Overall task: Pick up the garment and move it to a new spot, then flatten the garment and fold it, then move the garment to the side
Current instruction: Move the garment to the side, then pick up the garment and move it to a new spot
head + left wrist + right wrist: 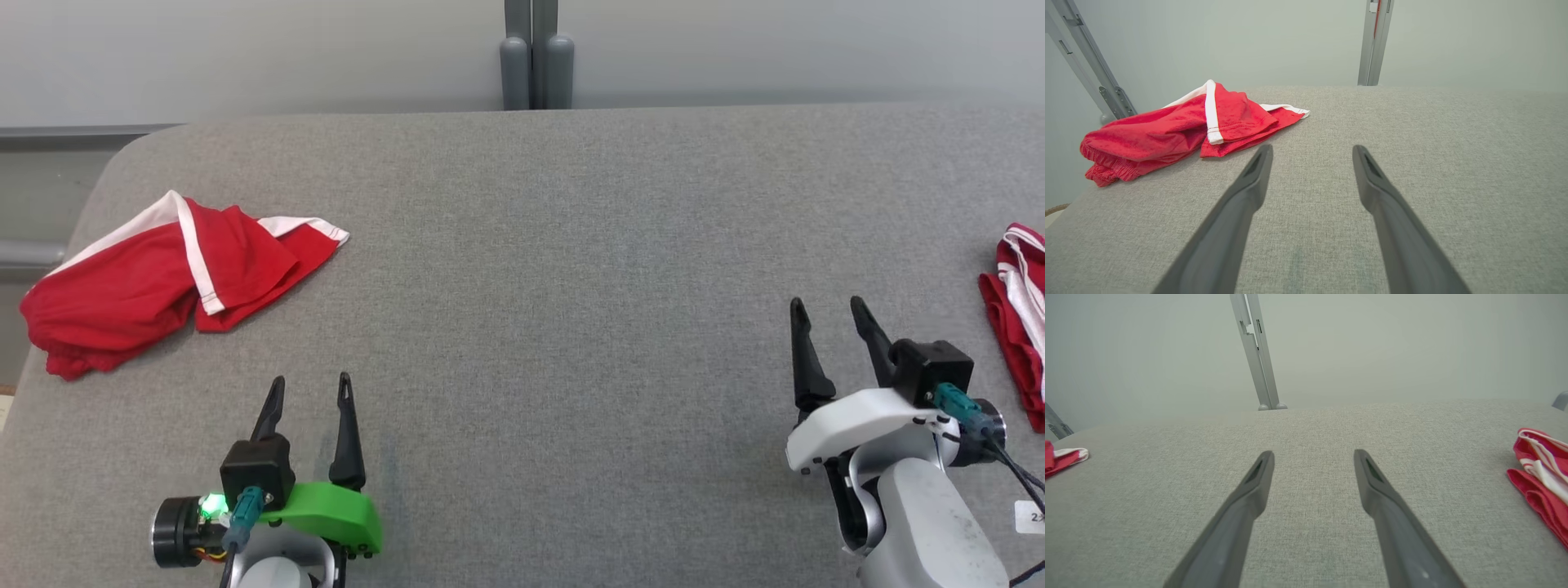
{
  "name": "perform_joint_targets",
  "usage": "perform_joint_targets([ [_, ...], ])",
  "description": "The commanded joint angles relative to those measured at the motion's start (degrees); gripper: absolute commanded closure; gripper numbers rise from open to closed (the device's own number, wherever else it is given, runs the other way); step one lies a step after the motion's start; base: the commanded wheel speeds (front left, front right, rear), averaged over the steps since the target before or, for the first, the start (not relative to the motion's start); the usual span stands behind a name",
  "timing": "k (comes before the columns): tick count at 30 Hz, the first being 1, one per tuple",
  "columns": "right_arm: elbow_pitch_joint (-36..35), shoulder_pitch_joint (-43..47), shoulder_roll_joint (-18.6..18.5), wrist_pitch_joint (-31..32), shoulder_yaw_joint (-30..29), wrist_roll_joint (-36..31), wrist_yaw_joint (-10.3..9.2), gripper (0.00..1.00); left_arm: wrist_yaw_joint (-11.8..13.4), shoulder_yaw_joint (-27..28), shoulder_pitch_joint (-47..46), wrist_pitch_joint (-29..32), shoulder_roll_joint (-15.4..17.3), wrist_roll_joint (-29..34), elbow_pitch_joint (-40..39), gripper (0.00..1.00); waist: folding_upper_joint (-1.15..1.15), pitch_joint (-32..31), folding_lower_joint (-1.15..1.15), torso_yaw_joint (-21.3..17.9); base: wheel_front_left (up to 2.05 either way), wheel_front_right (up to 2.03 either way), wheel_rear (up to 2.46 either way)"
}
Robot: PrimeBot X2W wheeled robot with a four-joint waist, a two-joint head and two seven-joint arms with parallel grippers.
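Both agape, empty: left gripper (313, 376), right gripper (824, 300).

A wide table (571, 327) covered in grey woven fabric spans the frame, its far edge running across the upper part and its far left corner rounded. At the left of the frame, near that corner, a crumpled red garment (155, 282) with white trim lies in a loose heap, one white-edged flap reaching toward the middle. At the far right edge of the frame a second red garment (1020, 327) with white stripes lies bunched and is cut off by the frame. The two lie well apart, with bare grey cloth between them.
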Motion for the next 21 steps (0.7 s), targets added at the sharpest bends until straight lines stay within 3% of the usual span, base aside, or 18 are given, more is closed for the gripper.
perform_joint_targets([
  [1, -0.38, 1.21, -0.05, -0.14, 0.35, 0.64, -0.08, 0.00, -0.17, 0.25, 1.20, 0.01, 0.13, 0.52, 0.13, 0.00, 0.00, -1.63, 0.00, -0.14, 0.00, 0.00, 0.00],
  [21, -3.11, 8.10, -0.03, -0.14, 3.97, 4.68, -0.08, 0.00, -0.44, 3.23, 4.31, 0.02, 0.13, 0.90, 0.40, 0.00, 0.00, -5.64, 0.00, 1.04, 0.00, 0.00, 0.00],
])
